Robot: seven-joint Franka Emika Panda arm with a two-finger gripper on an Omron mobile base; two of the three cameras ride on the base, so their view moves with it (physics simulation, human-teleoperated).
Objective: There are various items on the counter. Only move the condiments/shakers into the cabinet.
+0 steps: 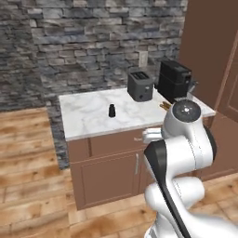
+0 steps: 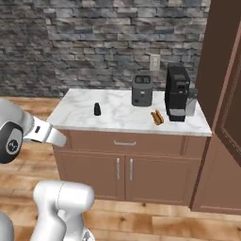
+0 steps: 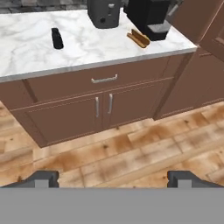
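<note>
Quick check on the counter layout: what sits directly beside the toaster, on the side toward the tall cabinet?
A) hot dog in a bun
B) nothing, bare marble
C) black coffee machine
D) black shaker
C: the black coffee machine stands right next to the toaster on the cabinet side; the hot dog lies further forward to the left of the machine, and the black shaker stands apart on the other side.

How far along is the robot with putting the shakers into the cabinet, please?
Nothing looks done yet. The black shaker stands on the counter, left of the toaster and hot dog. The gripper is open and empty, off the counter. The shaker must go into the cabinet.
</note>
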